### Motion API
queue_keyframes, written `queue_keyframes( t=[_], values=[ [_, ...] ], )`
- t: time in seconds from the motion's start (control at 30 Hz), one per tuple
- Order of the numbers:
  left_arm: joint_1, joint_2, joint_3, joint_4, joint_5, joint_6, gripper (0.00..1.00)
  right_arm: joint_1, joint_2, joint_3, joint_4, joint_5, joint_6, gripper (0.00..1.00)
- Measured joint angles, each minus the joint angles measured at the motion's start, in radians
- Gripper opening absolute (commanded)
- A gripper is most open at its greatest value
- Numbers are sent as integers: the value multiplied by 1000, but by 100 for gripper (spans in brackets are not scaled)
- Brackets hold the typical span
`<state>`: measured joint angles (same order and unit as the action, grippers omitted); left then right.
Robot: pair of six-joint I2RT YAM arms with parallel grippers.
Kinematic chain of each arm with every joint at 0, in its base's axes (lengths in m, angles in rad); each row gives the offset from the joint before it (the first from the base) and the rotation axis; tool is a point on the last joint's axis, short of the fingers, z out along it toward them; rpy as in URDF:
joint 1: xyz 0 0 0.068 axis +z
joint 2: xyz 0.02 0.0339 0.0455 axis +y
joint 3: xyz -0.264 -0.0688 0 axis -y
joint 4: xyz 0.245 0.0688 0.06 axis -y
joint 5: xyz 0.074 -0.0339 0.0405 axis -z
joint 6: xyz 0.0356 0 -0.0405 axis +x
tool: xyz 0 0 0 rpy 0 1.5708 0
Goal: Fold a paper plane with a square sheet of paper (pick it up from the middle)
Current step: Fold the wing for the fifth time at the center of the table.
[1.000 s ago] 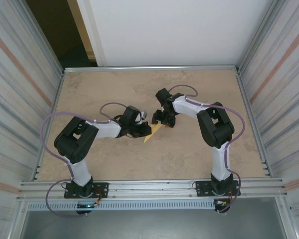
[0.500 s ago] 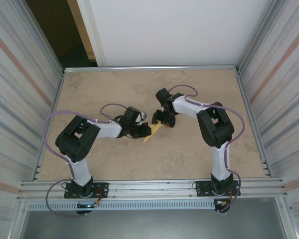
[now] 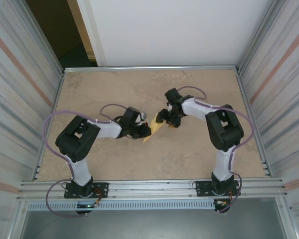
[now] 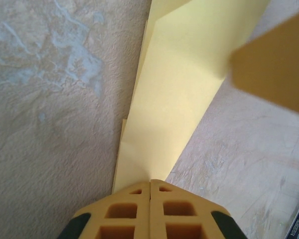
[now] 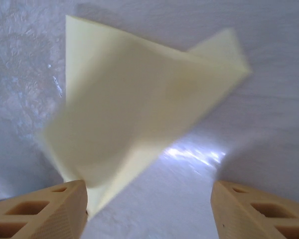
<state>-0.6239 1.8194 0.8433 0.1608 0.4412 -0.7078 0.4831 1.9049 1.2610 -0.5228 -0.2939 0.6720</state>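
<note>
My left pincer (image 4: 150, 183) is clamped tight on one end of the part-folded pale yellow sheet of paper (image 4: 184, 89), which runs out from the fingertips low over the mottled beige desk (image 4: 50, 99). My right pincer (image 5: 149, 191) is spread wide, gripping nothing, with the sheet's creased flaps tilted up just ahead of its fingers. Sheet sits mid-desk between both arms.

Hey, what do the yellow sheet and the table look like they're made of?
Sheet: thin matte paper, pale yellow, since it holds sharp creases and layered flaps. Table: probably stone-patterned laminate, maybe real stone; beige mottled veining with a faint sheen.
</note>
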Motion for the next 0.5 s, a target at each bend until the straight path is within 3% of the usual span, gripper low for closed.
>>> queue_keyframes(
  t=[0.2,0.37,0.5],
  values=[
    [0,0,0,0,-1,0,4,-44,-177,-147,136,-89,-29,39],
    [0,0,0,0,-1,0,3,23,-175,-166,201,-136,-51,18],
    [0,0,0,0,-1,0,3,70,-124,-153,228,-159,-55,11]
  ],
)
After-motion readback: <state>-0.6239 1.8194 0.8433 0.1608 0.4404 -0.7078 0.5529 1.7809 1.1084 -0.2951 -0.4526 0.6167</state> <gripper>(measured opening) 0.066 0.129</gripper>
